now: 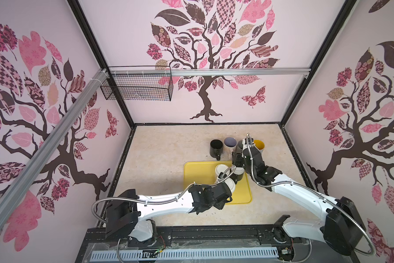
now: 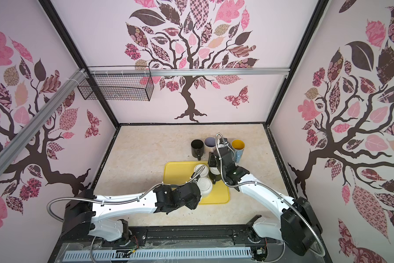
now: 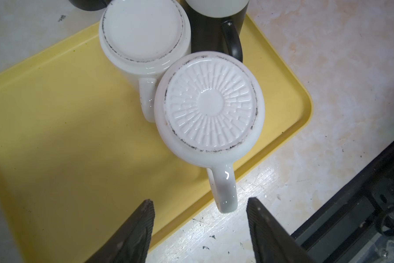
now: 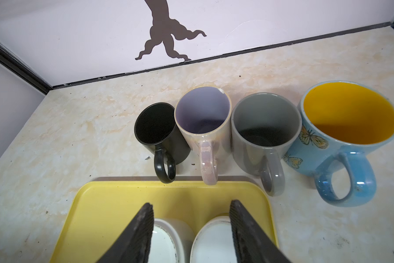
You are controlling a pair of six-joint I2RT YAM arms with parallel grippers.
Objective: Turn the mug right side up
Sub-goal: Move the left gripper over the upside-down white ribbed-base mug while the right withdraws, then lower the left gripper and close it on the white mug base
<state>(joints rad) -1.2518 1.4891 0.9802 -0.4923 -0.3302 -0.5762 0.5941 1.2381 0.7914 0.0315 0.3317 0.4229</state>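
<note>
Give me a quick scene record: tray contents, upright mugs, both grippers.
tray: yellow tray, holds three inverted mugs
inverted: ribbed-base white mug, plain-base white mug, black-sided mug
upright, beyond tray: black mug, lilac mug, grey mug, blue mug
left gripper: open, jaws either side of ribbed mug's handle, not touching
right gripper: open, empty, above inverted mugs

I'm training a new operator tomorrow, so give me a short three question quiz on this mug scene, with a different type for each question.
1. True or false: every mug on the yellow tray stands upside down.
2. How many upright mugs stand in the row beyond the tray? A two, B four, C six.
3. Fill in: in the left wrist view, the left gripper, jaws open, frames the ____ of the ribbed-base white mug.
Key: 1 true; 2 B; 3 handle.
</note>
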